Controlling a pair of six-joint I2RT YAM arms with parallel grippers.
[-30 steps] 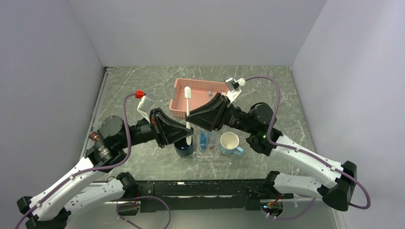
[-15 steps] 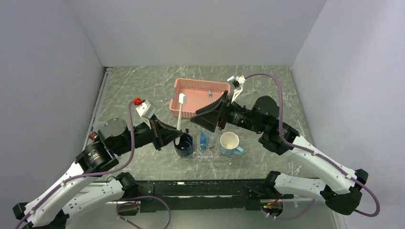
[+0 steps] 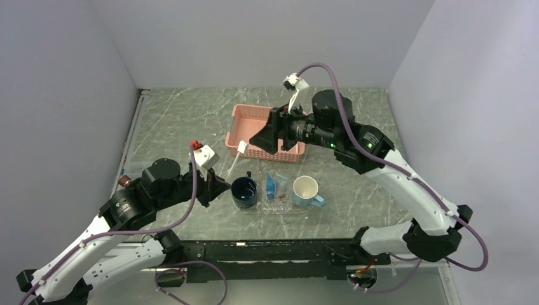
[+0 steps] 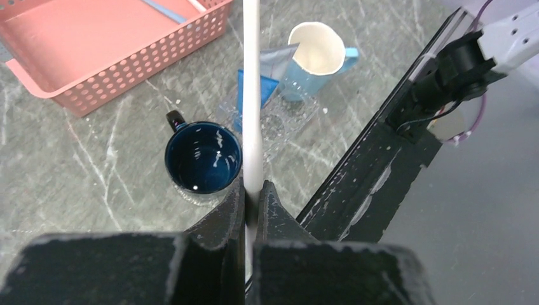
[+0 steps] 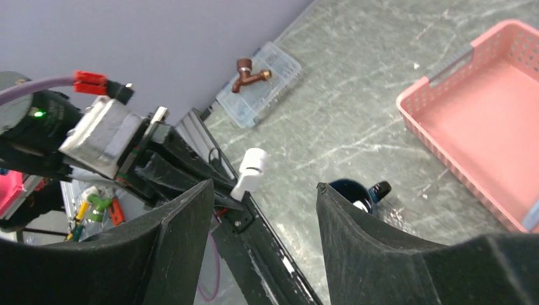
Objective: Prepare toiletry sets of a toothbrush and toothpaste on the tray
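Though faint overhead, toothbrush (image 4: 252,95) between jaws

In the left wrist view the toothbrush (image 4: 252,95) runs off the top edge, head unseen, and its lower end is lost between the left fingers (image 4: 224,215). Its shaft covers a strip of the toothpaste (image 4: 268,89). The basket (image 4: 95,44) is cropped at top and left there, as is a bluish stick (image 4: 166,9) inside it, too little to identify. In the right wrist view a right finger (image 5: 381,241) hides part of the dark mug (image 5: 351,190). From above, the outline of the tray (image 3: 285,205) is too faint to trace.
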